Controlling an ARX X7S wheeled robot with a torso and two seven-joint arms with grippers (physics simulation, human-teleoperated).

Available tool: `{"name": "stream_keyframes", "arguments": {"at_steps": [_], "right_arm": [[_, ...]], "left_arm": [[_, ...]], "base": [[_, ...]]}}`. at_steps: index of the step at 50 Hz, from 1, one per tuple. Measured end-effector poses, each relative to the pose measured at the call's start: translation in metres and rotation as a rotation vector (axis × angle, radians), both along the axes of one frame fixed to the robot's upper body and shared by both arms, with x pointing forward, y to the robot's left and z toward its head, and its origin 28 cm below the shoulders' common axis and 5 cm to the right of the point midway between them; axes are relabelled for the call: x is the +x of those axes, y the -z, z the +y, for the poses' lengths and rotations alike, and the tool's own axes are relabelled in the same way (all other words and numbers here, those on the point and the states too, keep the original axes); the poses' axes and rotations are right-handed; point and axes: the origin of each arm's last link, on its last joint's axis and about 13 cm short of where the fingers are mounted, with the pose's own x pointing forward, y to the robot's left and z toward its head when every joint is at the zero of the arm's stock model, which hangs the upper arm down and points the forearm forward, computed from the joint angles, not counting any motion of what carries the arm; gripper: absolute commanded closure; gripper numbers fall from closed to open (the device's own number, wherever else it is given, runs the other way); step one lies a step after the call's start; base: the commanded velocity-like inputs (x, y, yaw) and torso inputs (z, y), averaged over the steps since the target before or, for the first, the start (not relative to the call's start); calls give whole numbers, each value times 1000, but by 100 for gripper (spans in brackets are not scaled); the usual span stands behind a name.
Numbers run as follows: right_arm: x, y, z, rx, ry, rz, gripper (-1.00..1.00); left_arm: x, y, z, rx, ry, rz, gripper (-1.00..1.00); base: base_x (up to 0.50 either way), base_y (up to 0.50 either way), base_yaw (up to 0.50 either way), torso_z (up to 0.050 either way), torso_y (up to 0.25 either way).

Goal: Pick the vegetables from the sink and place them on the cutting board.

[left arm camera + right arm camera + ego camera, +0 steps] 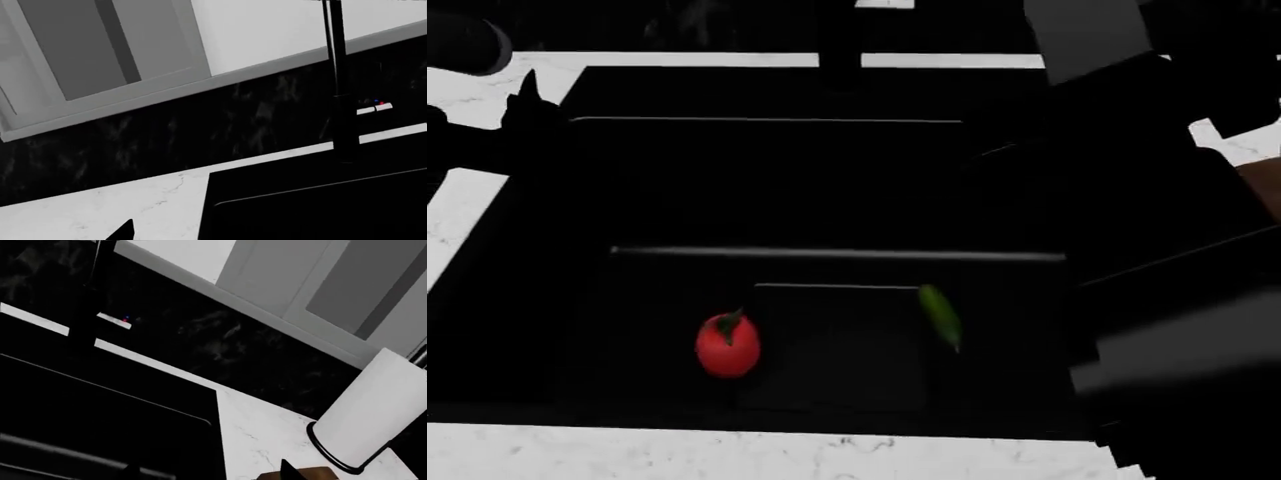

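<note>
Both vegetables lie on the floor of the sink (587,150) — the tomato (729,346) toward my left arm's side, the cucumber (940,317) just beside the drain plate on my right arm's side. The cucumber's long axis runs roughly from the faucet (839,40) toward me, slightly slanted. I judge my right arm (1134,150) nearer it. Neither wrist view shows fingers clearly, so I cannot tell whether they're apart.
</note>
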Motion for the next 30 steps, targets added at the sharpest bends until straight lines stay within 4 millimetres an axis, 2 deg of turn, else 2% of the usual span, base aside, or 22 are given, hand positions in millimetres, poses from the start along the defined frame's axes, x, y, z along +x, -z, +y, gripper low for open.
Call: {"name": "stream_keyframes", "arguments": {"at_steps": [25,30], "right_arm": [[5,26,-7,8,17,83,-100],[4,30,-10,28,26,97,-100]], "left_arm": [[6,15,1,3,-6,67,-100],[7,16,-1,-18,21,63,-100]], "base": [[497,0,0,0,1],[0,0,0,0,-33]]}}
